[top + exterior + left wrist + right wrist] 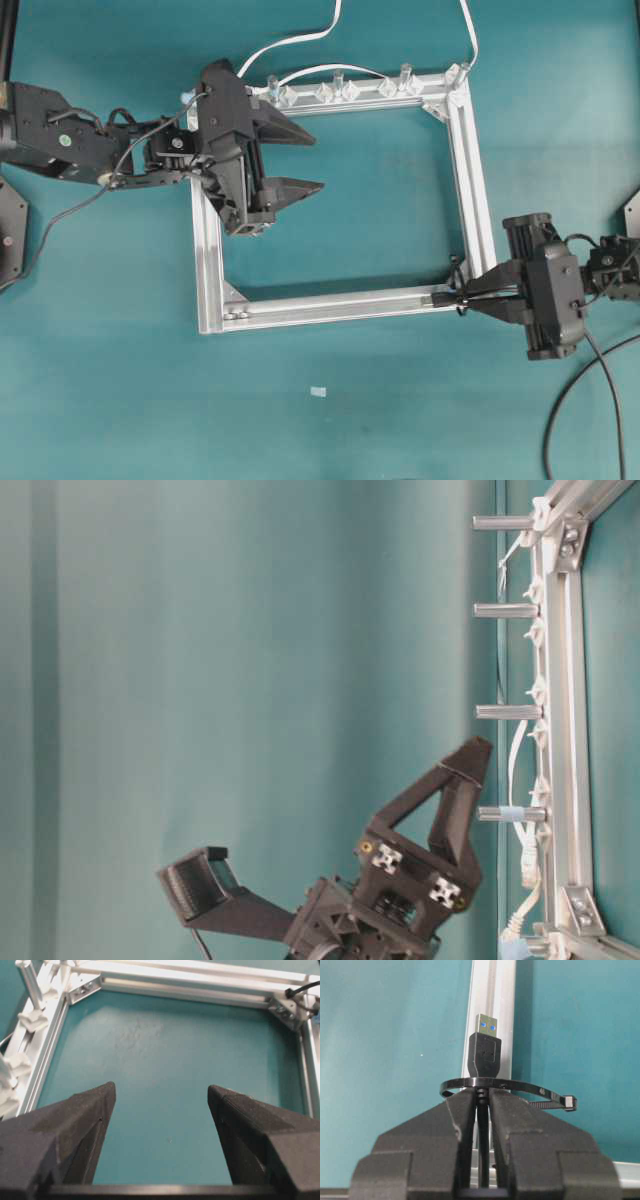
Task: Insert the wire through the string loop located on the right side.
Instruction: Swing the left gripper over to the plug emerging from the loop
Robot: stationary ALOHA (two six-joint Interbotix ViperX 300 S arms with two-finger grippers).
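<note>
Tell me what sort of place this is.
Probably a robotics lab test bench: a teal-covered table holding only a square aluminium frame fitted with clear clips, worked by two black arms, the right tool pinching a USB plug.

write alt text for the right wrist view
The right pincer, shut on the wire, holds its USB plug poking up through the string loop, in front of a silver frame bar on a teal table.

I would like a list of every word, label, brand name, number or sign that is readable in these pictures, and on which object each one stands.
None: no readable text appears in any view.
The wire plug shows only blue inserts, no print.
The right gripper, left gripper and aluminium frame carry no legible marking.
</note>
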